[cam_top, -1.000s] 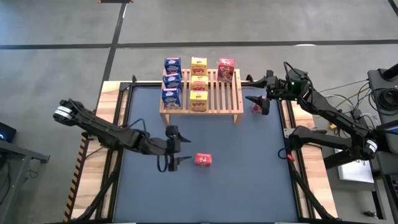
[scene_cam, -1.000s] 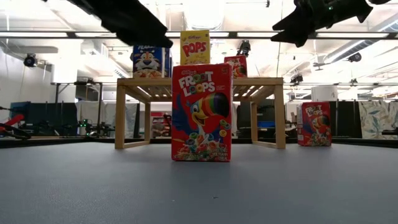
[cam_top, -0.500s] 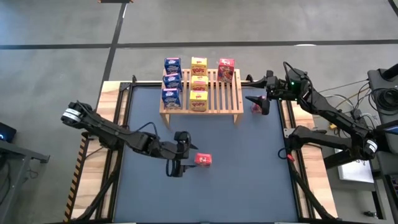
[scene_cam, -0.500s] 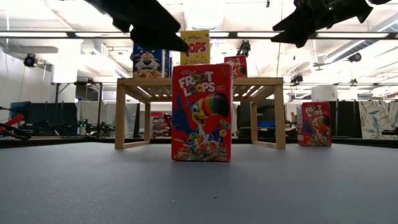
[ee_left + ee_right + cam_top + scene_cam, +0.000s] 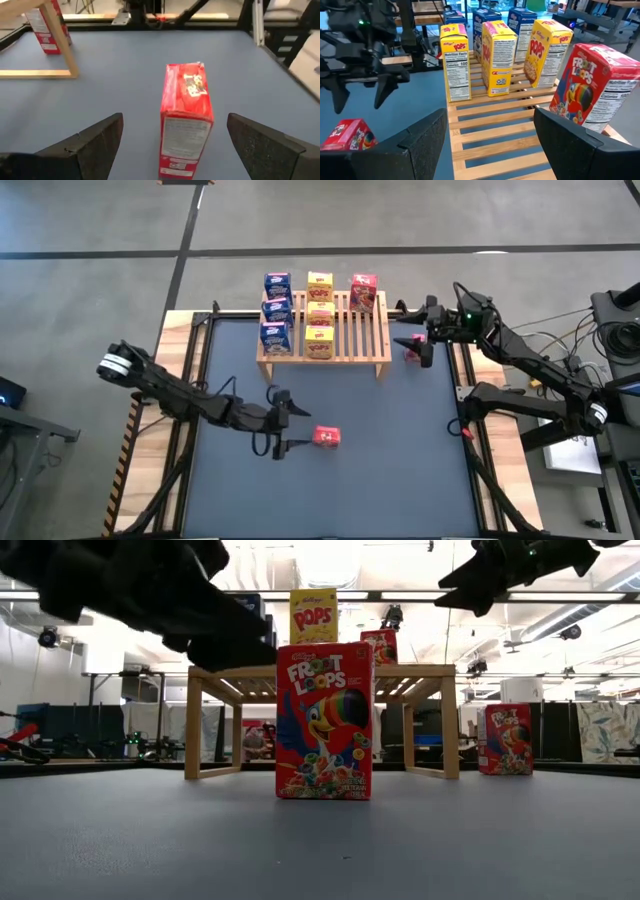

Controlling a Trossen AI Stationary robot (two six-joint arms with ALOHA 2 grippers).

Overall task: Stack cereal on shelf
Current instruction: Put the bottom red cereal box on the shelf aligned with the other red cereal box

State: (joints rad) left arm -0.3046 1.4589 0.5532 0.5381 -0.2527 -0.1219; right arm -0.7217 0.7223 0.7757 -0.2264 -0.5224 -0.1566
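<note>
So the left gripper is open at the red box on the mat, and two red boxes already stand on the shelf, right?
Not quite: only one red box stands on the shelf, as the high view shows. The left gripper is indeed open at the red box on the mat.

Two dark, slender jointed arms are seen; a green light is shown on the right arm (image 5: pixel 500 340), and black wedge-shaped fingers (image 5: pixel 90 145) on the left arm (image 5: pixel 180 395).

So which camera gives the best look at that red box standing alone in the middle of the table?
The low view: the red box stands upright, its printed front fully facing the camera. The left wrist view shows its top and side between the open left pincer. The high view shows only its small top. The right wrist view catches a corner.
</note>
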